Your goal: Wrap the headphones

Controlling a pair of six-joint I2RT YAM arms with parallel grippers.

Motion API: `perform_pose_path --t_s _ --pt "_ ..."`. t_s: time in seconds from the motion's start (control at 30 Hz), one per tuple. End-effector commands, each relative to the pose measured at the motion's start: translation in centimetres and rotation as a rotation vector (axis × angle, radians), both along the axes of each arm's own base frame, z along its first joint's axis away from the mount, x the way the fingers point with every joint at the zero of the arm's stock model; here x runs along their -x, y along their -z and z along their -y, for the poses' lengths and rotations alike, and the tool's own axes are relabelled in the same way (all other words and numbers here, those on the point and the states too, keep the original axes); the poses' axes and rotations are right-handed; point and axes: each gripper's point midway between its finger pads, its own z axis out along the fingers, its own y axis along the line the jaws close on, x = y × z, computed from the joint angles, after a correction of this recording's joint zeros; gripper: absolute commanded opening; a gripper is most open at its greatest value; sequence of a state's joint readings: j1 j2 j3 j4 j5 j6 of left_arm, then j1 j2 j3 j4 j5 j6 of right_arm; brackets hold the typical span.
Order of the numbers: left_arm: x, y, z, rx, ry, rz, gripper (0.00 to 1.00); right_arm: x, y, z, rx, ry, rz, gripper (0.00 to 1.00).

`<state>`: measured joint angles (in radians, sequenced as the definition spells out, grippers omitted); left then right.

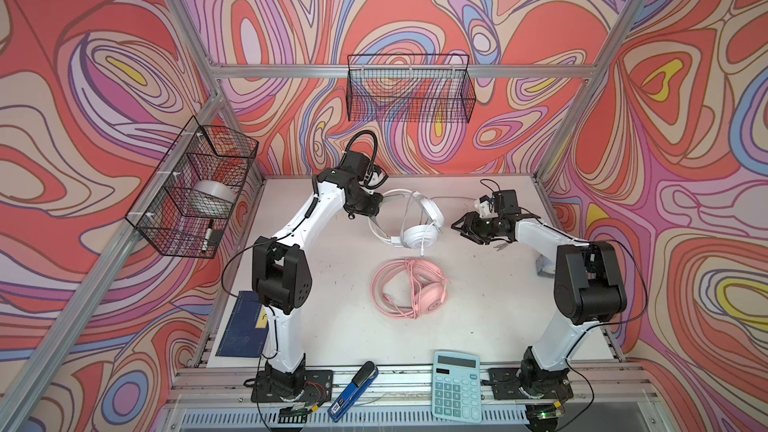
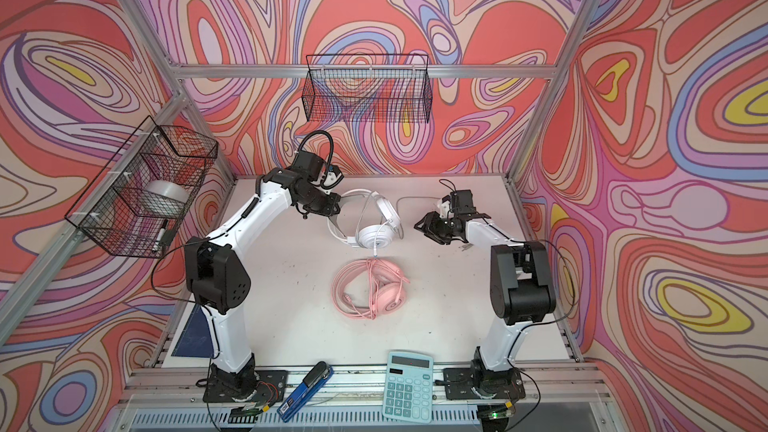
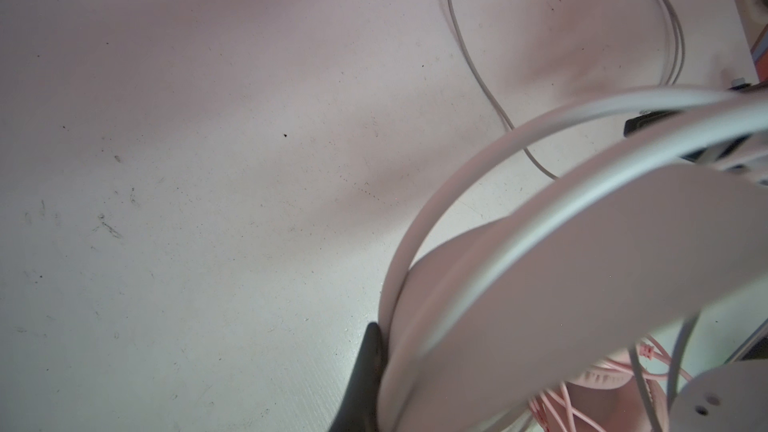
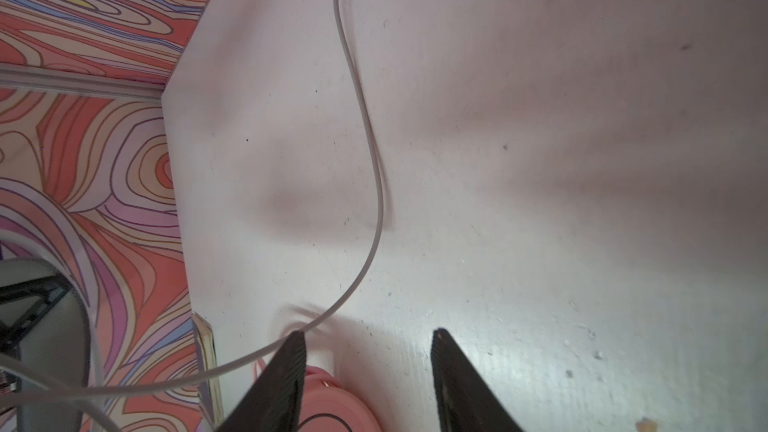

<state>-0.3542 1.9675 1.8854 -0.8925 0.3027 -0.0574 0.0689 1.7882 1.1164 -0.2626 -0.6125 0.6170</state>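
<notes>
In both top views the white headphones (image 1: pixel 417 236) (image 2: pixel 372 236) stand tilted at the table's middle back. My left gripper (image 1: pixel 375 213) (image 2: pixel 335 213) is shut on their headband (image 3: pixel 540 284); one black finger (image 3: pixel 365 367) presses its edge and the other is hidden. Their grey cord (image 3: pixel 478 72) (image 4: pixel 365 118) trails loose over the table toward the back right. My right gripper (image 1: pixel 458 226) (image 4: pixel 368 336) hangs open to the right of the white headphones, with nothing between its fingers; the cord crosses the outside of one fingertip (image 4: pixel 297 340). The pink headphones (image 1: pixel 432 303) (image 2: pixel 388 299) lie in front, cord coiled around them.
An empty wire basket (image 1: pixel 409 89) hangs on the back wall. A second wire basket (image 1: pixel 195 193) on the left wall holds a tape roll and a marker. A blue book (image 1: pixel 243 326), a blue stapler (image 1: pixel 353 384) and a teal calculator (image 1: pixel 455 386) lie along the front edge.
</notes>
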Motion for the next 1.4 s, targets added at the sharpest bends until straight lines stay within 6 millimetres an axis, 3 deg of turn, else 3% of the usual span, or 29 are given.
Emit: perform_pose_path --t_s 0.0,0.23,0.57,0.97,1.37 --pt "0.6 -3.4 0.8 0.091 0.016 0.047 0.0 -0.9 -1.1 -1.1 -0.131 0.084 0.005 0.53" --pt "0.7 -4.2 1.3 0.123 0.022 0.057 0.0 -1.2 0.0 -3.2 -0.205 0.12 -0.033 0.57" --pt "1.3 -5.1 1.6 0.148 0.035 0.063 0.0 -1.9 4.4 -5.2 -0.285 0.177 -0.132 0.58" --pt "1.5 -5.1 1.6 0.157 0.031 0.054 0.0 -5.1 5.9 -6.0 -0.305 0.201 -0.125 0.57" --pt "1.3 -4.6 1.5 0.15 0.019 0.045 0.0 -5.6 7.8 -6.5 -0.354 0.222 -0.154 0.32"
